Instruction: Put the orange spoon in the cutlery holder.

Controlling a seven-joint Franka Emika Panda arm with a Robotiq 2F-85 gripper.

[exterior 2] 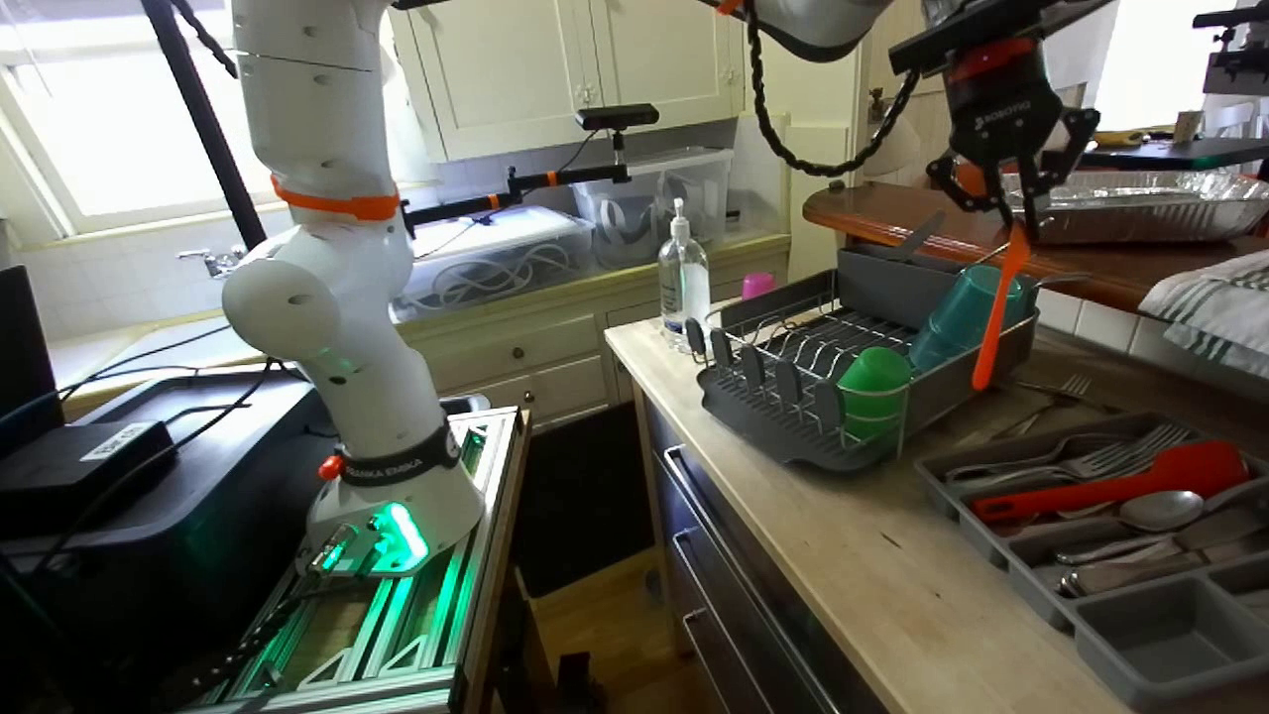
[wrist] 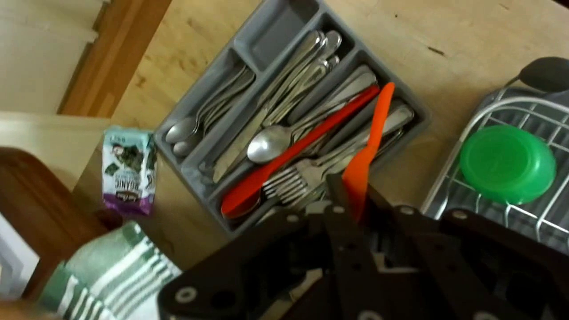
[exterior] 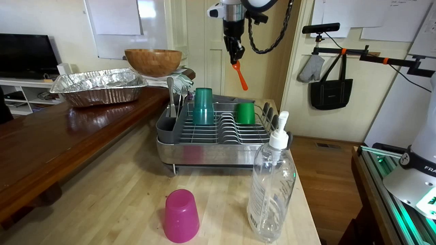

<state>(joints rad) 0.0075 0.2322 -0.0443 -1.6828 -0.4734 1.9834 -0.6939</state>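
The bright orange spoon is held by its bowl end, its thin handle hanging down at a slant, in both exterior views. My gripper is shut on it, high above the counter behind the dish rack; it also shows in an exterior view. In the wrist view the spoon sticks out from between the fingertips. The grey cutlery holder is on the rack's side, with a knife and fork standing in it; it shows in an exterior view too. It is out of the wrist view.
The wire dish rack holds teal cups and a green cup. A grey cutlery tray lies below the gripper. A pump bottle and pink cup stand before the rack. A raised wooden counter runs alongside.
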